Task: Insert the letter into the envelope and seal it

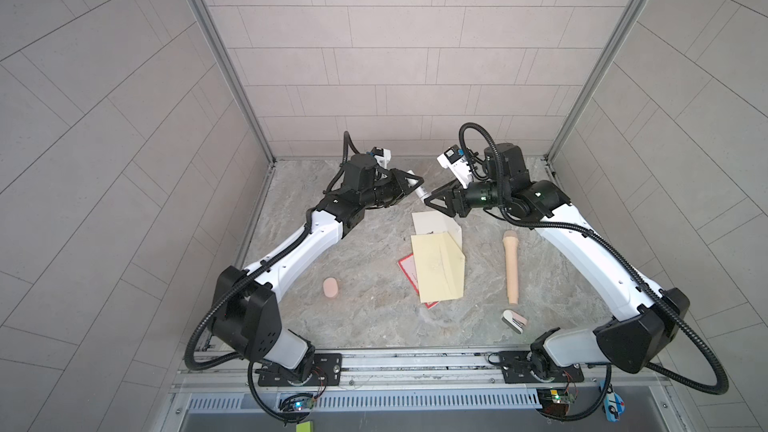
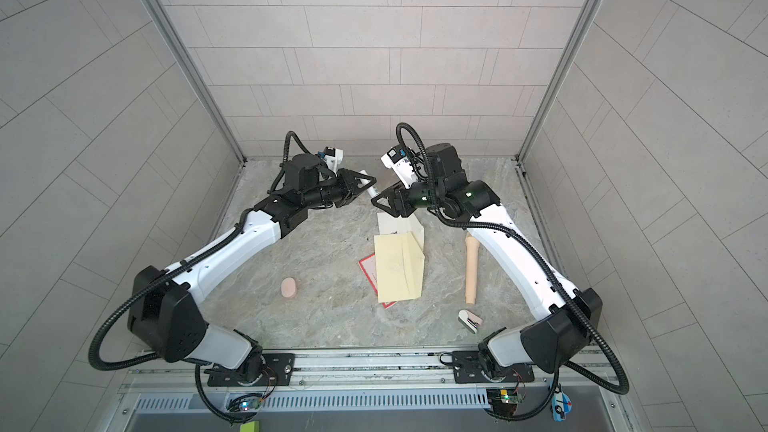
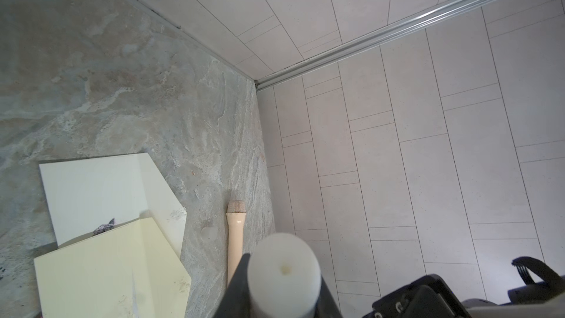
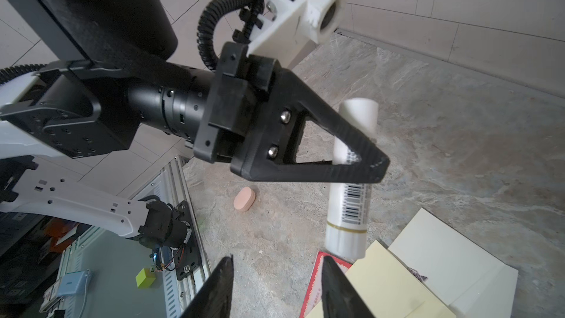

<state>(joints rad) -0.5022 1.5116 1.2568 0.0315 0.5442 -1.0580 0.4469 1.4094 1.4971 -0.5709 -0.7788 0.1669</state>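
Two tools: the left tool squeezes one white glue stick, the right tool is spread apart. One envelope lies mid-frame.

Red-bordered card mostly hidden under pale yellow paper, envelope partly covered by it

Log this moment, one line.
left jaws: shut on white barcoded tube | right jaws: open, empty | cream paper envelope: partly under pale yellow paper

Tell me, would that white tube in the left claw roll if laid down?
Likely yes: the white tube is a smooth round cylinder and the table looks flat. It seems rigid, undented where the left gripper pinches it.
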